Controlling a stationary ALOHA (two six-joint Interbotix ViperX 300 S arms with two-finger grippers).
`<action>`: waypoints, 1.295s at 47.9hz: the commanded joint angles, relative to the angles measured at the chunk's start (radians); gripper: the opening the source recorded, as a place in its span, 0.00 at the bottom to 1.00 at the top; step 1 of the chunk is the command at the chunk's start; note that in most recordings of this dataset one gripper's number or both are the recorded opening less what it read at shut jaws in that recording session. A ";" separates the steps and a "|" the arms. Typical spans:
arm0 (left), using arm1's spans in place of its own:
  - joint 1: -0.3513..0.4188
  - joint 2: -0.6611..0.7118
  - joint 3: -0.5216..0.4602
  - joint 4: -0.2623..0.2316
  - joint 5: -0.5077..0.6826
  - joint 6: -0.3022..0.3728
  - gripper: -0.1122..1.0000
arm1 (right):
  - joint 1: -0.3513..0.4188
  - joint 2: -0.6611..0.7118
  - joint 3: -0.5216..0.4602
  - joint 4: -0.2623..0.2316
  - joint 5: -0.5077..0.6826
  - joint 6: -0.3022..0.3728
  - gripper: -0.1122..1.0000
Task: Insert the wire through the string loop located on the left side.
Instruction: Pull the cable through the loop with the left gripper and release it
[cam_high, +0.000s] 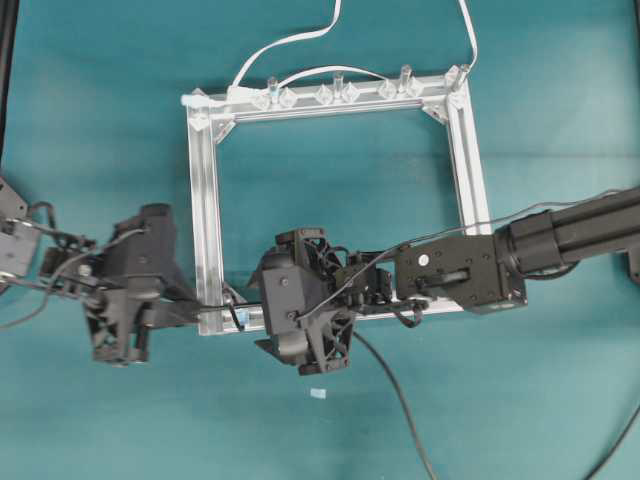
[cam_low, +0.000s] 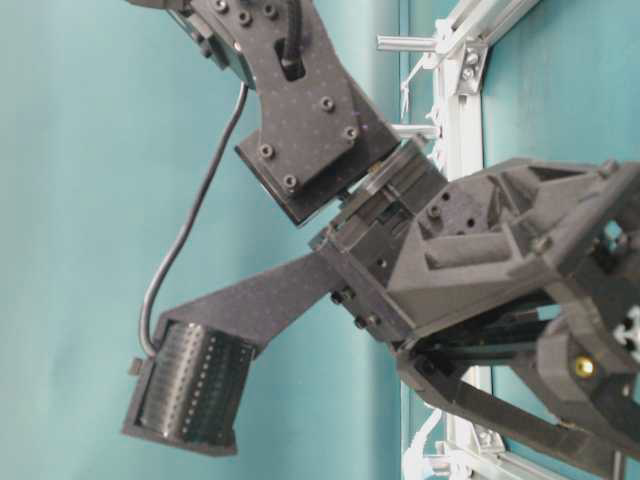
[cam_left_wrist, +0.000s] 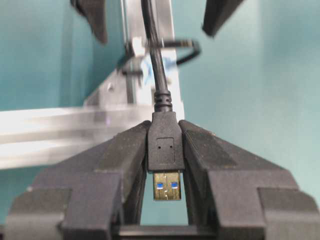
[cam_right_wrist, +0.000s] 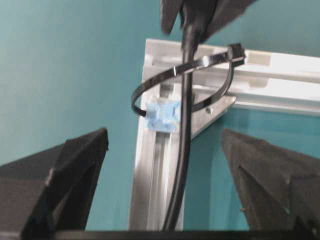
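The teal tabletop (cam_high: 100, 100) holds a big square frame made of silver metal bars (cam_high: 205, 200). Two black robot arms reach in at the near side of the frame. The right claw (cam_right_wrist: 165, 165) is spread wide open, with its two black fingers far apart and the wire running between them. It sits near the left end of the near bar, just right of the left near corner. The left claw (cam_left_wrist: 165, 165) is at the left near corner and is pinching the wire's plug (cam_left_wrist: 165, 147) between its two fingers. The gold tip of the plug pokes out toward the camera. The wire (cam_right_wrist: 185, 125) is long, thin and black. It runs from the plug, along the frame bar, and goes right through the string loop (cam_right_wrist: 165, 75). The loop is a thin dark band, like a zip tie, standing up on the corner with a bit of blue (cam_right_wrist: 162, 116) under it. So the wire looks like it is already in the loop. I think the wire is light and bendy, so it will flop if held far from the end. The plug is hard and flat, so that is the best spot to pinch. The loop looks thin and could bend or pull off if the wire is tugged hard.
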 joint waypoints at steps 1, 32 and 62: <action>-0.014 -0.058 0.009 -0.002 0.046 -0.014 0.28 | 0.002 -0.020 -0.009 -0.002 -0.005 0.002 0.92; -0.051 -0.356 0.147 -0.003 0.247 -0.098 0.28 | 0.005 -0.020 -0.008 -0.002 -0.003 0.002 0.92; -0.081 -0.221 0.091 0.003 0.244 -0.095 0.28 | 0.009 -0.020 -0.009 -0.002 -0.003 0.003 0.92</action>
